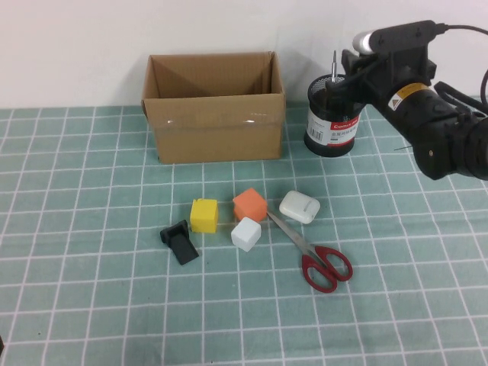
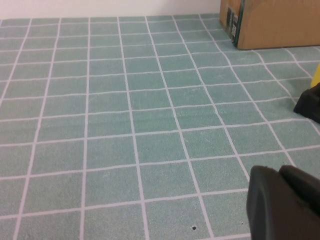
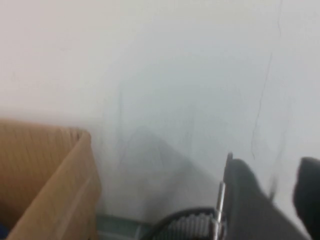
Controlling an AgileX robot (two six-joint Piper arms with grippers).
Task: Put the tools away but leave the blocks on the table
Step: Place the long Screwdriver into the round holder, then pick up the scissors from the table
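The red-handled scissors lie flat on the table, to the right of the blocks. The yellow cube, orange cube and white cube sit close together at mid-table. A tool with a thin metal shaft stands tip-up in the black mesh holder; it also shows in the right wrist view. Its handle is hidden inside, and the tip of another tool shows between my right gripper's fingers. My right gripper hovers partly open around that tip, just over the holder's rim. My left gripper is shut and empty, low over the tiles, and is out of the high view.
An open cardboard box stands at the back centre. A white earbud case lies by the orange cube. A small black clip piece lies left of the yellow cube; it also shows at the edge of the left wrist view.
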